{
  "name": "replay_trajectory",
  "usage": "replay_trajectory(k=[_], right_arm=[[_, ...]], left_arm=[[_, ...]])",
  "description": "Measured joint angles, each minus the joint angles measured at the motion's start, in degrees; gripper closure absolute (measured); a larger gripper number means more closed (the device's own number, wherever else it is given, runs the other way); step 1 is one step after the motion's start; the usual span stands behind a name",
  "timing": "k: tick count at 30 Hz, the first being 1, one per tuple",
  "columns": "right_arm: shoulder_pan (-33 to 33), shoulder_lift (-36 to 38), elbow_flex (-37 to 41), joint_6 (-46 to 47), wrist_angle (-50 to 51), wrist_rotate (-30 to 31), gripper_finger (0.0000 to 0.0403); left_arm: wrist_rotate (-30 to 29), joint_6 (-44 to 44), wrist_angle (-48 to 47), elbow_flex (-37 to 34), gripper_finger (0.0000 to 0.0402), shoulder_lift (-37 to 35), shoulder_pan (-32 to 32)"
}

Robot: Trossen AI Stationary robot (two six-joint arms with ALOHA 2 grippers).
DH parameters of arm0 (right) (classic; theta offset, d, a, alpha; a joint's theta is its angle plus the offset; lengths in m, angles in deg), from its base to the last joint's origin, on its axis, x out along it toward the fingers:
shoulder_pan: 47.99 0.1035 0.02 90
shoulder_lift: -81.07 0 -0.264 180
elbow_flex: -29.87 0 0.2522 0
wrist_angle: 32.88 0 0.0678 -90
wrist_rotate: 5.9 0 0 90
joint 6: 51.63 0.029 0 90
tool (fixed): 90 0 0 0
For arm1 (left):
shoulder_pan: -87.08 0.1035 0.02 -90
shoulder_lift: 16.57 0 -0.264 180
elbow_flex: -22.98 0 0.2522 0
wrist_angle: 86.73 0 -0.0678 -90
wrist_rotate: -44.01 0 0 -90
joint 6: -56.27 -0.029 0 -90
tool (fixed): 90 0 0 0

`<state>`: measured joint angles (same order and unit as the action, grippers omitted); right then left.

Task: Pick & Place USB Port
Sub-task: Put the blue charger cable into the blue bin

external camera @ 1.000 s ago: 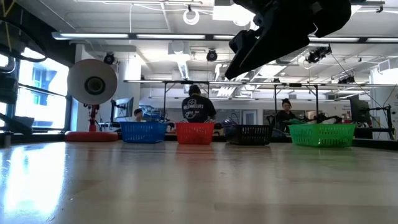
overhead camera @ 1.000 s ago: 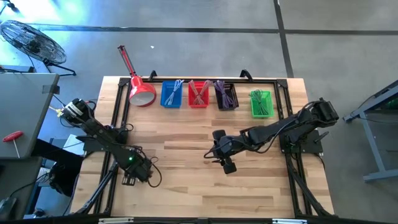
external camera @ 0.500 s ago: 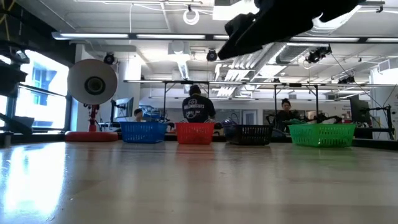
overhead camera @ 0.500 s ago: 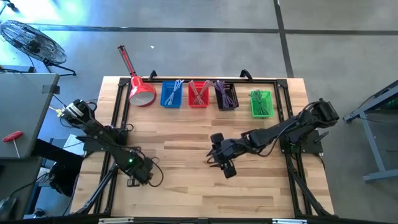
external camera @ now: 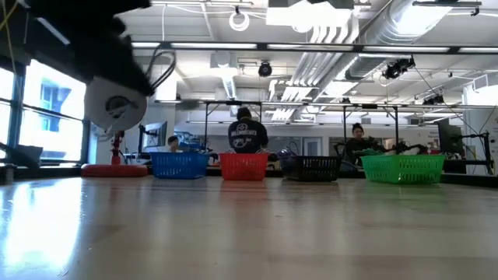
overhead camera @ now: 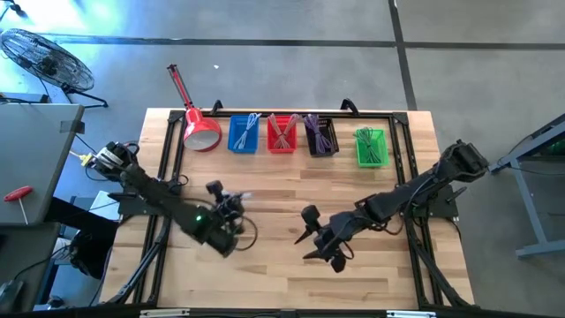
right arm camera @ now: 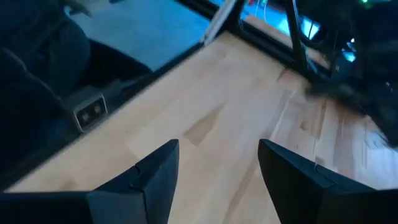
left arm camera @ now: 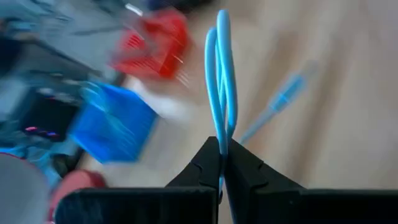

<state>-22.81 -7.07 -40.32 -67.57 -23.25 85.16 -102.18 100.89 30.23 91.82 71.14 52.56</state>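
While your left pincer [left arm camera: 222, 163] is clamped on the light blue USB cable [left arm camera: 221, 81] above the wooden surface [overhead camera: 265, 269] near the blue basket [overhead camera: 243, 134], your right pincer [right arm camera: 217, 163] hangs spread wide, empty.

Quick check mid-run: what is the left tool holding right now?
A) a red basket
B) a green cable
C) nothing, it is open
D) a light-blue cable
D: in the left wrist view the left tool is shut on a looped light-blue cable, above the wooden table.
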Motion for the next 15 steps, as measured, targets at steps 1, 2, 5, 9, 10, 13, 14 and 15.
replay_trajectory(k=[1,2,5,9,10,13,14,15], right_arm=[[0.5,0.37,-0.02,-0.01,-0.39,0.15,0.0191],[1.08,0.79,-0.02,0.01,0.11,0.4,0.0191],[2.67,1.27,-0.02,0.33,0.44,1.55,0.0191],[5.03,1.29,0.0,1.22,2.04,4.43,0.0191],[5.65,1.31,0.0,1.82,2.46,5.52,0.0191],[7.35,1.31,0.0,3.86,3.22,8.7,0.0191],[7.89,1.31,0.0,4.44,3.44,9.69,0.0191],[8.48,1.31,0.0,5.14,3.83,10.73,0.0191]], left_arm=[[-2.75,0.21,0.34,0.83,0.04,0.0,1.22],[-5.16,0.23,0.57,1.74,0.04,0.08,2.44],[-10.46,-1.85,0.37,4.08,0.04,0.04,6.65],[-13.82,-7.74,0.12,7.95,0.0401,-0.33,13.98],[-14.21,-9.19,0.18,9.35,0.0401,-0.44,15.9],[-14.35,-15.89,0.18,13.7,0.0401,-0.44,21.77],[-14.29,-18.22,0.31,15.17,0.0401,-0.44,23.67],[-14.18,-20.26,0.37,16.52,0.0401,-0.44,25.57]])
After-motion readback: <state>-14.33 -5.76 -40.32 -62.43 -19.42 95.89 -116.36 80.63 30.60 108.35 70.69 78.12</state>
